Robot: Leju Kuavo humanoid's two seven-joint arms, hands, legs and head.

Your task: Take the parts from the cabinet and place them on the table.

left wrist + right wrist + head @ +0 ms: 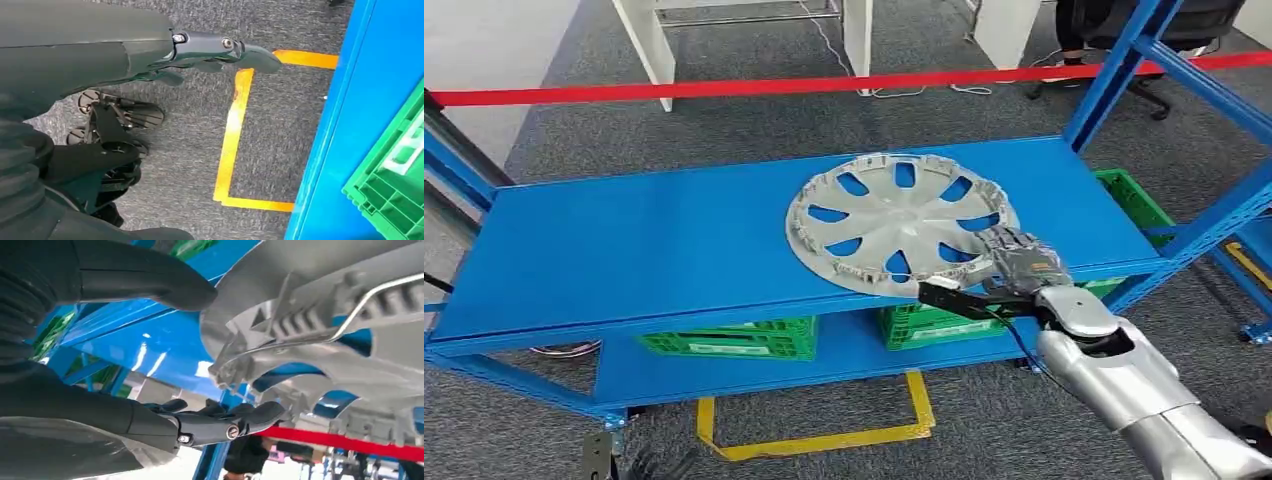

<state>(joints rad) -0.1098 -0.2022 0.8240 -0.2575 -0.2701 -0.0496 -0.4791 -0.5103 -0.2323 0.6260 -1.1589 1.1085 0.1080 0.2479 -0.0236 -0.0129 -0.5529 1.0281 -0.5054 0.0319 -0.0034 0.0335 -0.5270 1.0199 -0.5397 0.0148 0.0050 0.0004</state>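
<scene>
Right hand [1014,262] hides the hubcap [894,220] rim.

Workshop or test lab: blue steel rack [674,240], green plastic crates [724,338] below, grey carpet with yellow floor tape [824,440], red barrier tape [724,88] behind.

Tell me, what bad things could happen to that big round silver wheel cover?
The round silver plastic wheel cover lies on the shelf with the open right hand at one edge only, so it might tip or slip out when lifted. Its front edge already hangs over the blue metal shelf, so it could slide off. It might also bump the blue upright post nearby.
</scene>
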